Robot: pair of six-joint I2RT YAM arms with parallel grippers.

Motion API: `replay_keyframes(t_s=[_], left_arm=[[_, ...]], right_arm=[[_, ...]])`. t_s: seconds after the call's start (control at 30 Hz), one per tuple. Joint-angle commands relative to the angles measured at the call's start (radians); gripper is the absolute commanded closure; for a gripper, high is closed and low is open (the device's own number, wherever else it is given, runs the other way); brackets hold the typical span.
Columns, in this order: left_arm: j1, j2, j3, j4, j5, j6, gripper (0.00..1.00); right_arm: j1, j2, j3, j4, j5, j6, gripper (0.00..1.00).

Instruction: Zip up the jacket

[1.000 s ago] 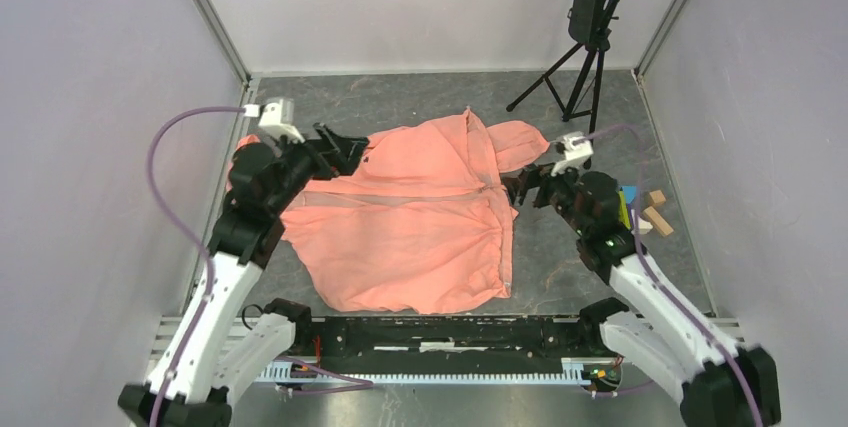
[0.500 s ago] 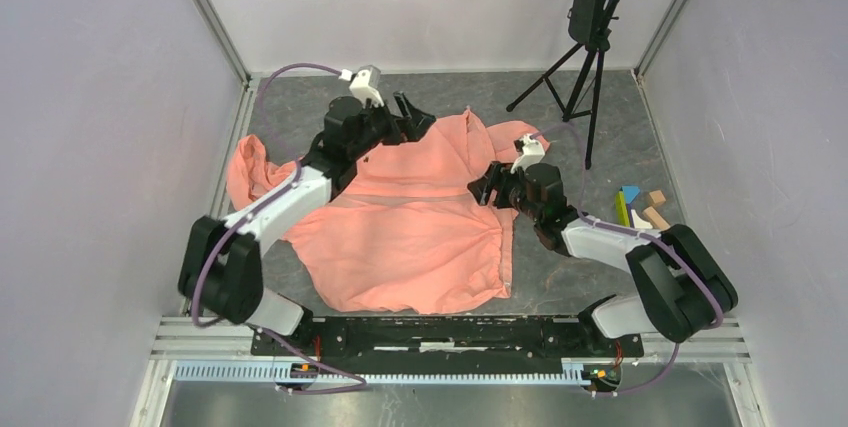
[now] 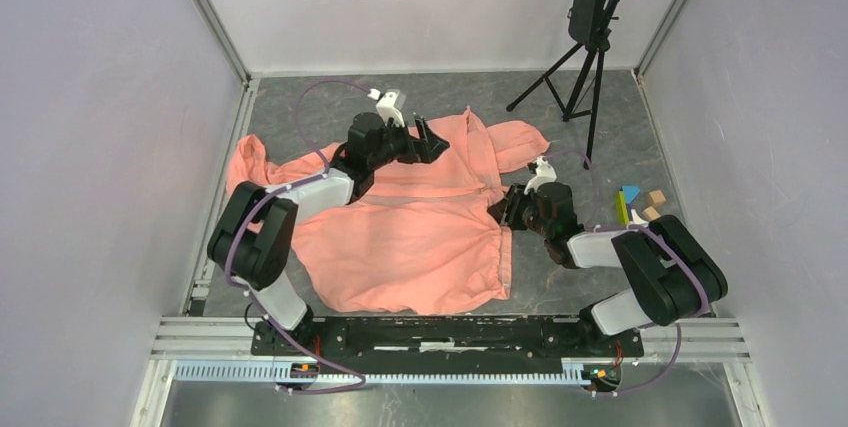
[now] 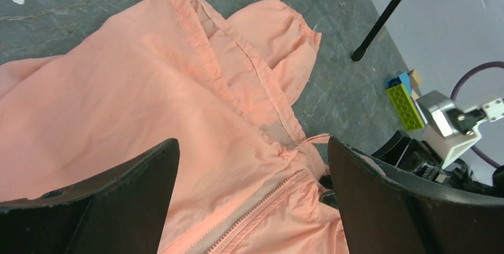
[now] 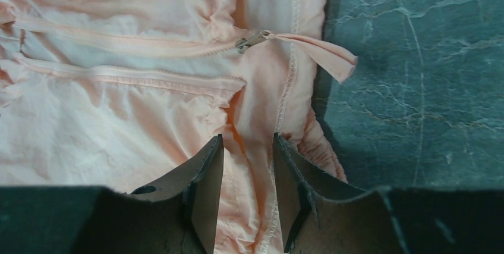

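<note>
The salmon-pink jacket (image 3: 400,237) lies flat across the table, collar towards the left. Its pale zipper (image 4: 255,206) runs under my left gripper (image 3: 432,139), which hovers above the jacket's chest (image 4: 178,87) with jaws wide open and nothing between them (image 4: 252,144). My right gripper (image 3: 500,212) presses down on the jacket's right edge just below the zipper slider (image 5: 249,41) and its pink fabric pull tab (image 5: 327,55). Its jaws stand partly closed with a raised fold of the jacket (image 5: 248,165) between the fingers, and a gap still shows (image 5: 248,138).
A black tripod (image 3: 575,87) stands at the back right. Coloured toy blocks (image 3: 640,207) lie right of the right arm, the green brick (image 4: 405,106) also showing in the left wrist view. Metal frame rails border the table.
The left arm swung from the left sleeve to above the jacket's chest. The right gripper lowered onto the jacket's edge and its jaws narrowed around a fold of fabric.
</note>
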Motion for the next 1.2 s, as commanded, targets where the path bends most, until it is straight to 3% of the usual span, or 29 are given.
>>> replay_keyframes(t_s=[0.0, 0.1, 0.3, 0.47, 0.73, 1.03, 1.17], left_arm=[[-0.016, 0.036, 0.016, 0.094, 0.057, 0.055, 0.00], [-0.022, 0.056, 0.018, 0.106, 0.060, 0.043, 0.00], [-0.036, 0.046, -0.005, 0.145, 0.057, 0.042, 0.00], [-0.054, 0.041, -0.004, 0.145, 0.042, 0.032, 0.00], [-0.078, -0.062, -0.061, 0.045, -0.039, -0.021, 0.03], [-0.079, -0.255, -0.170, -0.177, -0.014, -0.075, 0.03], [-0.078, -0.288, -0.212, -0.190, 0.035, -0.134, 0.04]], right_arm=[[0.002, -0.002, 0.010, 0.089, -0.035, 0.012, 0.59], [0.002, -0.039, 0.008, 0.070, -0.014, -0.012, 0.58], [0.006, -0.117, 0.008, 0.035, 0.047, -0.046, 0.41], [0.011, -0.059, 0.011, 0.137, -0.030, 0.024, 0.53], [0.010, 0.039, 0.021, 0.186, -0.054, 0.069, 0.63], [0.011, 0.106, 0.040, 0.221, -0.072, 0.086, 0.65], [0.009, 0.114, 0.062, 0.202, -0.054, 0.067, 0.64]])
